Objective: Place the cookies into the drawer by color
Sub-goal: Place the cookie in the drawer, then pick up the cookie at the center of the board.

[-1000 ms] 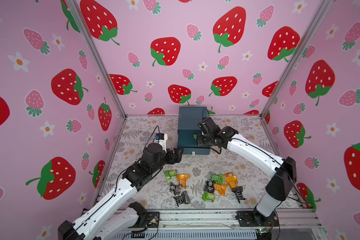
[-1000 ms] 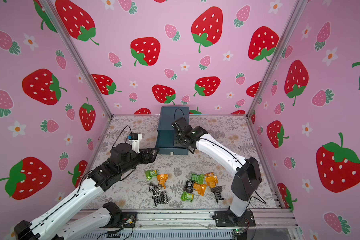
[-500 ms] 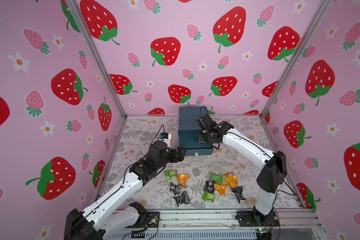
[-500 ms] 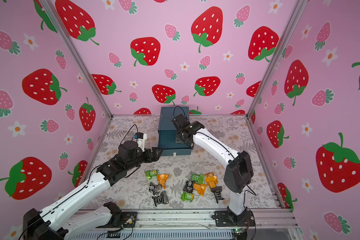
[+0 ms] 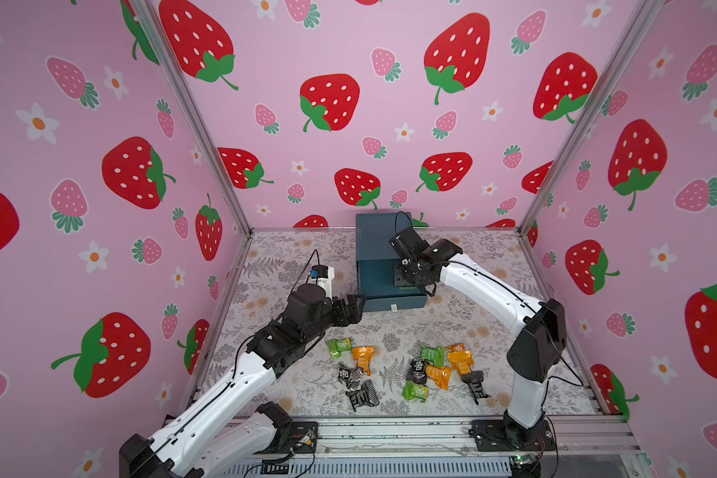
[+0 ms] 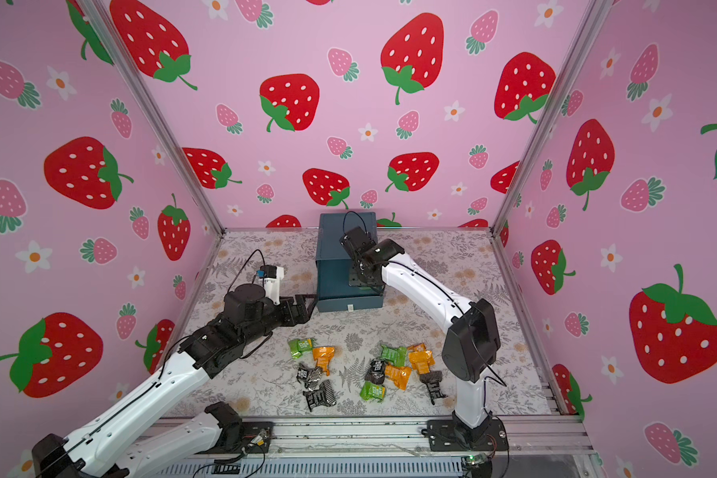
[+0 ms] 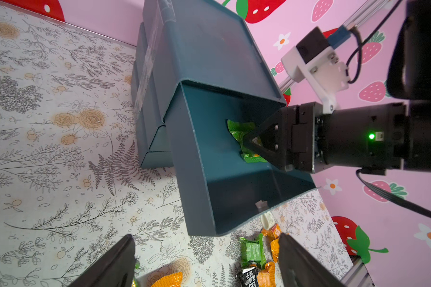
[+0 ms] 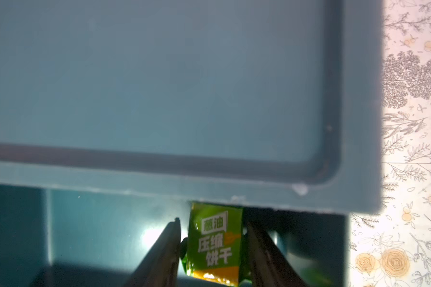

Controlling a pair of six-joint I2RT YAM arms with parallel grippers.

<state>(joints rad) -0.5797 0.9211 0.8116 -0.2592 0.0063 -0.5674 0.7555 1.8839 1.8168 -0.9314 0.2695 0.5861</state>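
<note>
The teal drawer cabinet (image 5: 375, 238) (image 6: 334, 244) stands at the back, its top drawer (image 7: 209, 174) pulled out. My right gripper (image 5: 406, 278) (image 8: 213, 238) reaches down into that drawer. Its jaws are slightly open, with small gaps on either side of a green cookie (image 8: 214, 241) (image 7: 239, 131) that rests on the drawer floor. My left gripper (image 5: 354, 308) (image 7: 206, 238) hovers wide open and empty by the drawer's front left corner. Green (image 5: 339, 347), orange (image 5: 363, 358) and black (image 5: 350, 374) cookies lie on the floral table, with another mixed cluster (image 5: 439, 368) to their right.
Pink strawberry walls (image 5: 100, 207) close in the back and both sides. A metal rail (image 5: 390, 432) with both arm bases runs along the front edge. The loose cookies lie between the drawer and this rail, and the two lower drawers (image 7: 154, 149) are shut.
My right gripper's jaws have parted around the green cookie inside the top drawer. My left arm is still near the drawer's front corner.
</note>
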